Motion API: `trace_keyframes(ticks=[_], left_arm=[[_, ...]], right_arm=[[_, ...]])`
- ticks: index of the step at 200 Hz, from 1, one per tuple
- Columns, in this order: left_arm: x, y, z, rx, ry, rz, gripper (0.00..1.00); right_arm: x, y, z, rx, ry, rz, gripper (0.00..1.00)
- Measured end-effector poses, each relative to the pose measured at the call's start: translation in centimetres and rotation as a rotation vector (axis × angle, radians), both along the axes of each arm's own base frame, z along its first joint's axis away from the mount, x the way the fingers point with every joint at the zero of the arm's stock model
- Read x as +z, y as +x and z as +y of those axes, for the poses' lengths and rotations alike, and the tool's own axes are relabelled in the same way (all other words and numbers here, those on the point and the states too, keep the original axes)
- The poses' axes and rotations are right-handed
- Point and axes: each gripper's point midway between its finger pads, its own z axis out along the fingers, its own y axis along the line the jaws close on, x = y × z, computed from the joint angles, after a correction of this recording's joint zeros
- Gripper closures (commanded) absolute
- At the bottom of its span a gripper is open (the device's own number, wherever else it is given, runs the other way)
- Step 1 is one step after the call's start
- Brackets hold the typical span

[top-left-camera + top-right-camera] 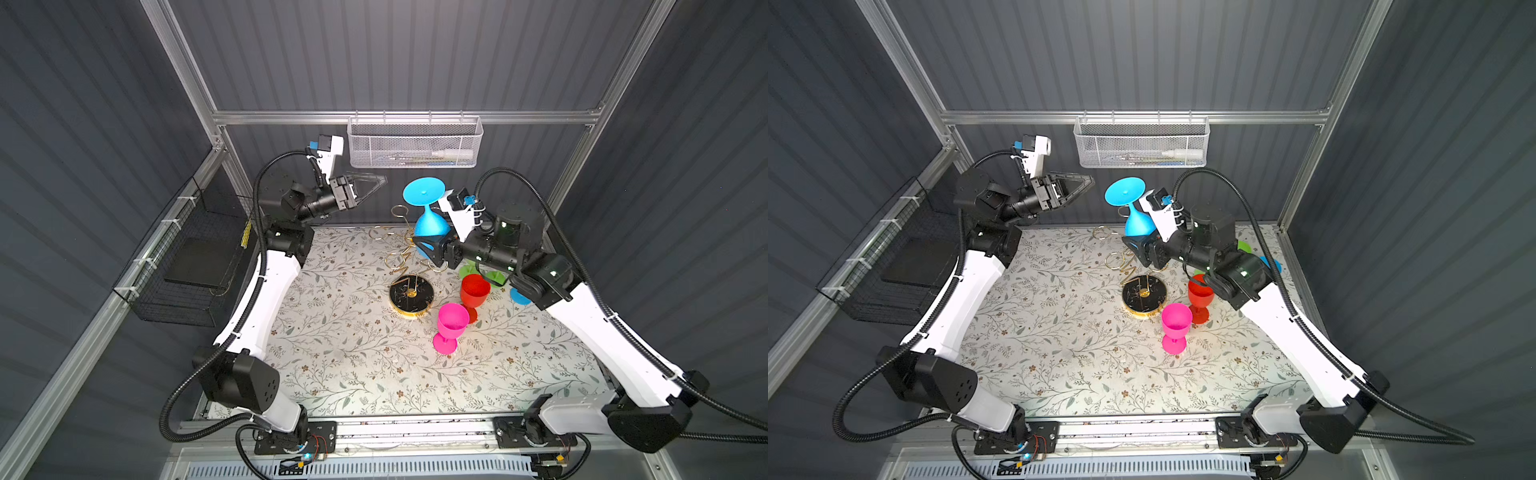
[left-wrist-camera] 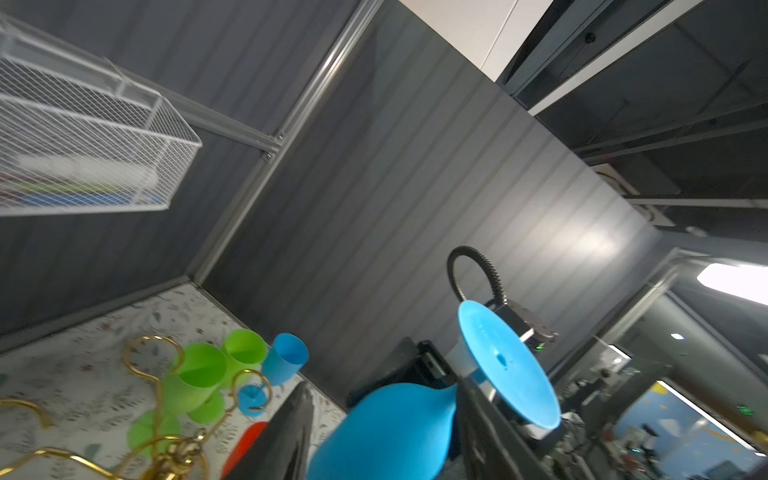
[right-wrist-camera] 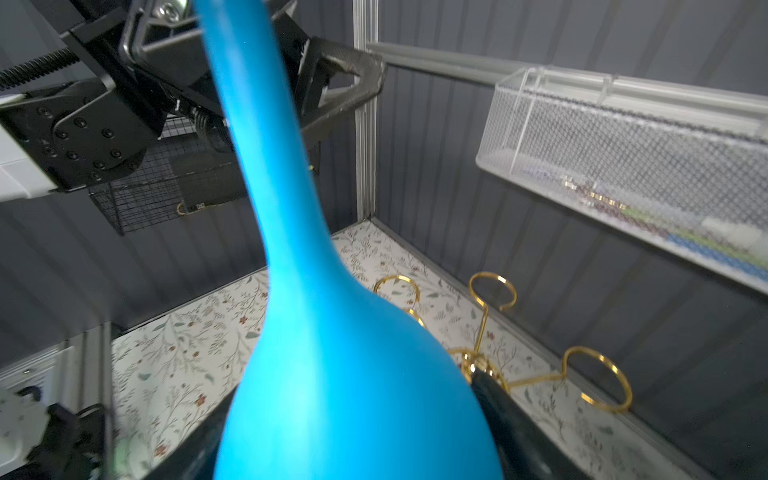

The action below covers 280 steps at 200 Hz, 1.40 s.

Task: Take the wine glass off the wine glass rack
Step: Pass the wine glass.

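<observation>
A blue wine glass [image 1: 430, 226] [image 1: 1138, 224] is held upside down, foot up, above the table. My right gripper [image 1: 432, 245] [image 1: 1138, 246] [image 3: 353, 436] is shut on its bowl [image 3: 332, 374]. Below it stands the wine glass rack [image 1: 411, 293] [image 1: 1144, 293], gold wire on a round black base. Its ring arms [image 3: 598, 382] [image 2: 153, 353] are bare, and no ring shows around the glass's stem. My left gripper [image 1: 368, 185] [image 1: 1079, 187] [image 2: 386, 436] hangs open and high at the back left, apart from the glass's foot [image 2: 507, 361].
Pink [image 1: 452, 324], red [image 1: 474, 291], green [image 1: 469, 270] and another blue glass [image 2: 286, 361] stand upright right of the rack. A white mesh basket [image 1: 415, 143] hangs on the back rail. A black wire basket [image 1: 187, 266] hangs on the left wall.
</observation>
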Motion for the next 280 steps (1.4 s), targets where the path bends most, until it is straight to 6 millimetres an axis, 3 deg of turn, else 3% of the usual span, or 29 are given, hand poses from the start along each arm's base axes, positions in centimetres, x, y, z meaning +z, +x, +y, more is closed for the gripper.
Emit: trace_keyframes(ticks=[34, 56, 91, 118, 184, 280], left_arm=[[-3.0, 1.6, 0.2, 0.149, 0.084, -0.264, 0.5], [-4.7, 2.4, -0.1, 0.206, 0.153, -0.422, 0.53], [-3.2, 0.5, -1.4, 0.216, 0.169, -0.777, 0.52], [-2.8, -1.1, -2.4, 0.175, 0.141, -0.942, 0.52], [-4.9, -3.1, -5.9, 0.058, 0.153, -1.086, 0.56], [-5.3, -3.4, -7.5, 0.036, 0.147, -1.134, 0.57]], right_arm=[[-1.2, -1.5, -2.6, -0.033, 0.028, 0.175, 0.57], [-1.7, -2.4, -3.1, -0.029, 0.042, 0.27, 0.58], [-2.5, -3.6, -3.4, -0.013, 0.055, 0.375, 0.58], [-3.1, -4.2, -3.3, -0.001, 0.06, 0.434, 0.59], [-3.5, -4.6, -2.5, 0.035, 0.09, 0.506, 0.61], [-4.7, -4.4, -1.8, 0.049, 0.11, 0.57, 0.63]])
